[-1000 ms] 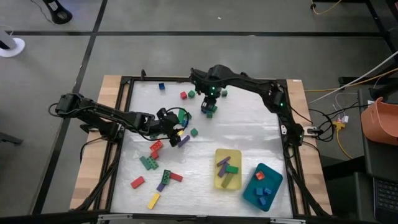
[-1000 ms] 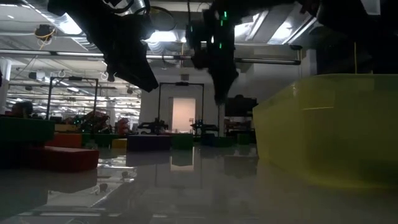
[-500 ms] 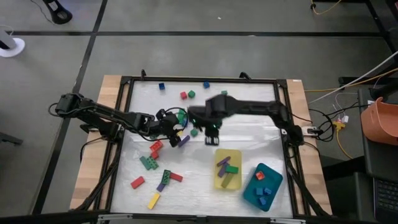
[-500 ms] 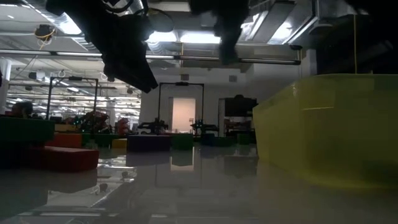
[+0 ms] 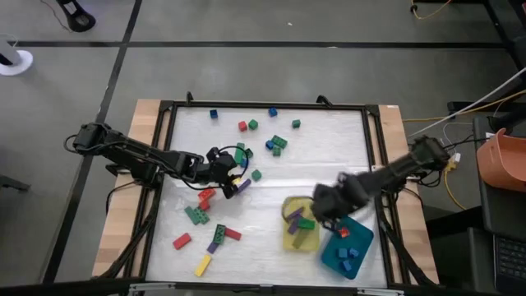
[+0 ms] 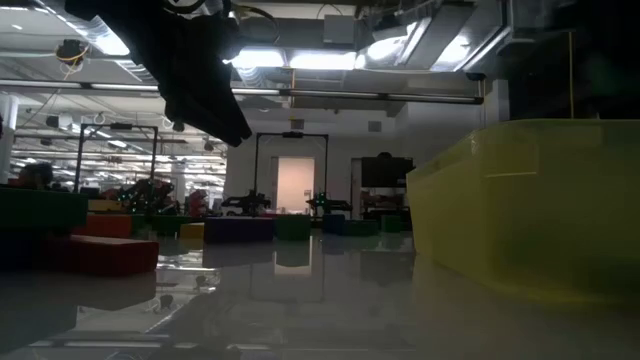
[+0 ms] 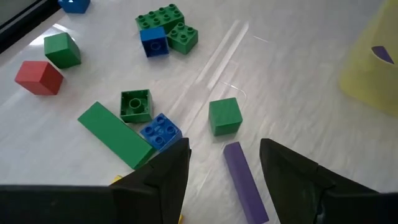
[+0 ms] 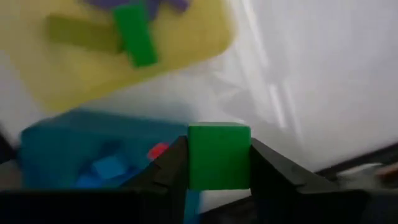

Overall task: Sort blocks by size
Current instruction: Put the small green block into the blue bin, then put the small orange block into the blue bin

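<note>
Blocks lie scattered over the white table: a green and blue cluster (image 5: 276,145), red and green ones (image 5: 200,205), and a yellow one (image 5: 203,265). My left gripper (image 7: 225,149) hangs open and well above the table's middle left. A purple long block (image 7: 244,183) lies on the table, below the fingers, untouched. My right gripper (image 5: 325,205) is shut on a green cube (image 8: 219,155), above where the yellow tray (image 5: 289,240) and the teal tray (image 5: 362,234) meet. My right gripper pinches the green cube by two opposite side faces (image 8: 191,158) between its two fingers. The fingers point down from above. The cube sits level and is lifted clear, above the teal tray's edge.
The yellow tray holds purple, green and yellow long blocks (image 8: 134,34). The teal tray holds small blue and red cubes (image 5: 345,253). A green cube (image 7: 224,116) and a green and blue group (image 7: 134,124) lie just beyond my left gripper. A dark frame (image 5: 263,106) rims the table.
My right gripper has swept from the block cluster at the table's far middle toward the near right. It now stands over the two trays and has carried the green cube clear of the table.
</note>
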